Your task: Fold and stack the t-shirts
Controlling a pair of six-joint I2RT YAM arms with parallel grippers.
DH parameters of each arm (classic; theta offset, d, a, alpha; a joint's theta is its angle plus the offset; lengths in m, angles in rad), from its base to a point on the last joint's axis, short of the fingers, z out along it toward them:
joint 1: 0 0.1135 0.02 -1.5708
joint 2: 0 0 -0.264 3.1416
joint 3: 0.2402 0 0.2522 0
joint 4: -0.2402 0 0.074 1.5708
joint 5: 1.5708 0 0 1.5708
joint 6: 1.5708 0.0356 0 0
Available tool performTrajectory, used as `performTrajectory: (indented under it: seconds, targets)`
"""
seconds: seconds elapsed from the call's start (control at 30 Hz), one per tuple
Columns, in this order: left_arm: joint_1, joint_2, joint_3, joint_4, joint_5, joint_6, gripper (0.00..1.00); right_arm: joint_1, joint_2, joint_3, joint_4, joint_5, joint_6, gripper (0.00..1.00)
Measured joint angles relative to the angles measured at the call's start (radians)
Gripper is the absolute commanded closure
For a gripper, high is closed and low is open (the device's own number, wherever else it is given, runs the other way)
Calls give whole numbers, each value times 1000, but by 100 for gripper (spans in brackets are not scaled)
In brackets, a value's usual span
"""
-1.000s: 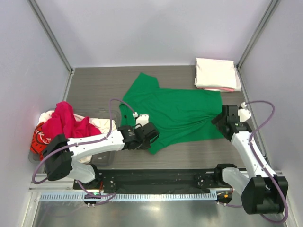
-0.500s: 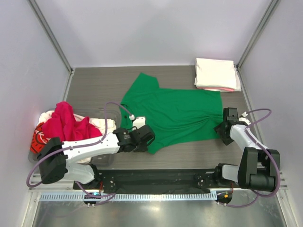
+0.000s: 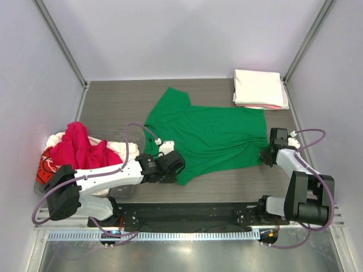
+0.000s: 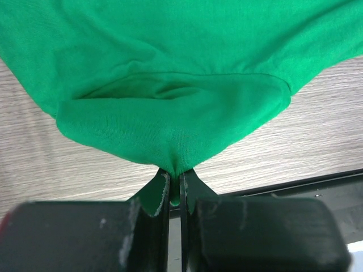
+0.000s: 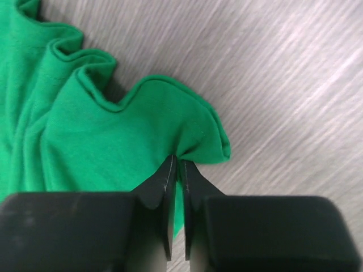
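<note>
Green t-shirt [image 3: 210, 136] spread flat on worktop [image 3: 113, 102], stretched between both arms. Left fingers [image 4: 168, 187] pinched shut on near sleeve, cloth bulging just ahead of tips. Right fingers [image 5: 170, 178] clamped on rippled edge at opposite side, fabric bunched beside them. Folded cream-white tees [image 3: 258, 88] well beyond Right fingers, pink layer apparently underneath. Magenta-red and white heap [image 3: 76, 147] outboard of Left fingers.

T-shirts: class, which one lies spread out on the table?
The bright green t-shirt, spread across mid-table; the white folded stack sits far right, the magenta-red heap at left.
</note>
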Motion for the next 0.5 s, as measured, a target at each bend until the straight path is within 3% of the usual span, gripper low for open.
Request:
performTrajectory:
  seconds: [0.03, 0.3, 0.5]
  targets:
    - [0, 0, 0, 0, 2, 0, 100, 0, 2, -1, 9, -7, -3, 99]
    - [0, -36, -3, -13, 45, -1, 100, 0, -41, -18, -21, -83, -5, 99]
    - [0, -170, 9, -99, 115, -8, 100, 0, -219, -16, -177, -182, -2, 99]
